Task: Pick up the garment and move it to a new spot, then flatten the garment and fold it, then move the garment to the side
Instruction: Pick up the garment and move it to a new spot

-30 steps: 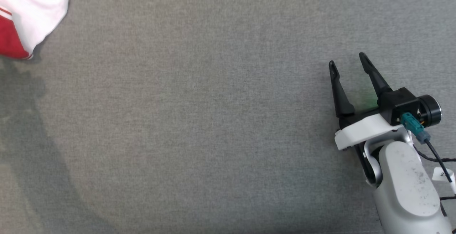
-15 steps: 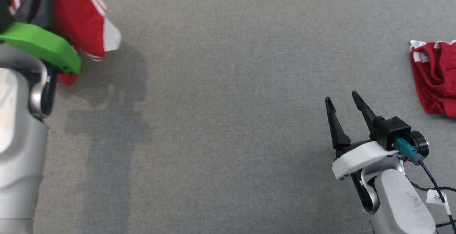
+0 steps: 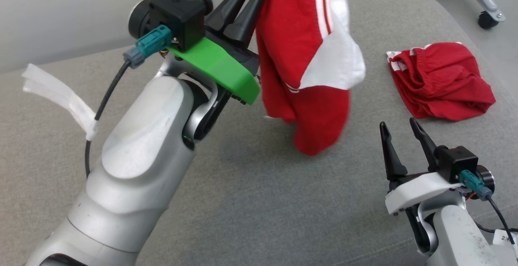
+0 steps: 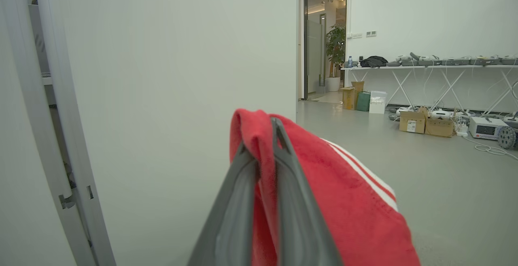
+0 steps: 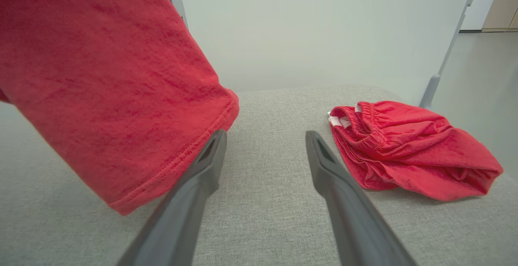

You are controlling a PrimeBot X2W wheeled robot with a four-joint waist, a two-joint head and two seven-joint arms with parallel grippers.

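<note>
On my left, behind the grey woven fabric surface [image 3: 251, 201], stands a pale wall panel [image 3: 60, 15]. My left gripper [image 4: 261, 136] is clenched on the red garment with white stripes and a white panel [image 3: 291, 47], which hangs over the surface's far middle. To the right lies a crumpled red elastic-waisted garment [image 3: 441, 81]. Nearer, my right gripper [image 3: 398, 122] is spread and empty. A black caster [image 3: 487, 19] sits on the grey floor [image 3: 508, 35] at far right.

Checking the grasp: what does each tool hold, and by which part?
The left tool pinches the red garment at its top fold; the right tool holds nothing.
</note>
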